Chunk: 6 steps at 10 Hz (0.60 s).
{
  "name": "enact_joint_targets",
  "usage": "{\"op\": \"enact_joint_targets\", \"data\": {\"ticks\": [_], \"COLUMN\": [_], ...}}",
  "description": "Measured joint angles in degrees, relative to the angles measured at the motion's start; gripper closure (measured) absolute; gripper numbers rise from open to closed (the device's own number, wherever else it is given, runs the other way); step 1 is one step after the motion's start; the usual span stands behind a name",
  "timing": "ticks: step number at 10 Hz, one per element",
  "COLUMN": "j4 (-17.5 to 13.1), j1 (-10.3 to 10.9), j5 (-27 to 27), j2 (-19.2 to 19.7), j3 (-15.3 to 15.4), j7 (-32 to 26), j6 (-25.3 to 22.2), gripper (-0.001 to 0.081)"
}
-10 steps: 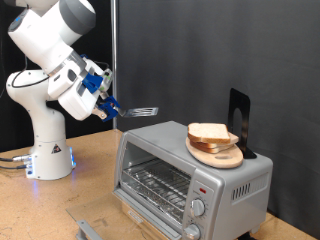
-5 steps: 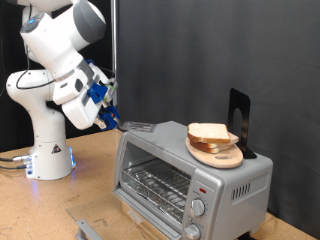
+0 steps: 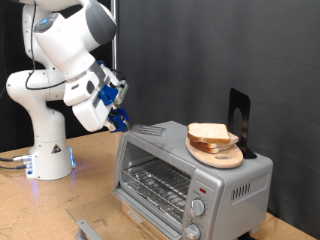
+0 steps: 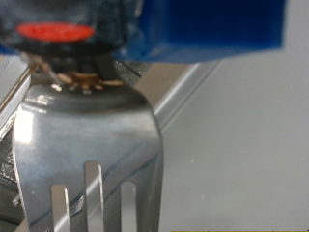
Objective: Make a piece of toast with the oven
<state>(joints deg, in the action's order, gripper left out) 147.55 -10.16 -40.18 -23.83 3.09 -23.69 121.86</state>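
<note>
A white Franka arm's end effector (image 3: 121,122) grips the handle of a slotted metal spatula (image 3: 148,130), fingers closed on it, and holds the utensil nearly level over the top of the oven (image 3: 190,168) at the corner toward the exterior view's nine o'clock. The blade points toward three o'clock, in the direction of the round wooden plate (image 3: 217,153) that sits on the oven's roof. The slices of toast (image 3: 209,132), pale with a light-brown crust, lie stacked on that plate, well apart from the spatula's tip. A dark upright object (image 3: 238,118) stands just behind the plate at about two o'clock from it. The oven's door is down, its wire rack (image 3: 158,183) showing inside, with two round knobs (image 3: 197,208) on the front panel. The oven rests on a wooden surface (image 3: 70,195) beside the arm's base. The wrist view fills with the spatula (image 4: 92,145), its slotted blade spreading wide below a blurred blue fixture (image 4: 208,24).
</note>
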Motion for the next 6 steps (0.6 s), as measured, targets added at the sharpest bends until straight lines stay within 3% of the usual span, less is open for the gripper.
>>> {"op": "enact_joint_targets", "data": {"ticks": [6], "j4": [-1.13], "j1": [0.45], "j5": [-2.98], "j2": [2.92], "j3": [4.66], "j7": [2.91], "j6": [4.6], "gripper": [0.0437]}}
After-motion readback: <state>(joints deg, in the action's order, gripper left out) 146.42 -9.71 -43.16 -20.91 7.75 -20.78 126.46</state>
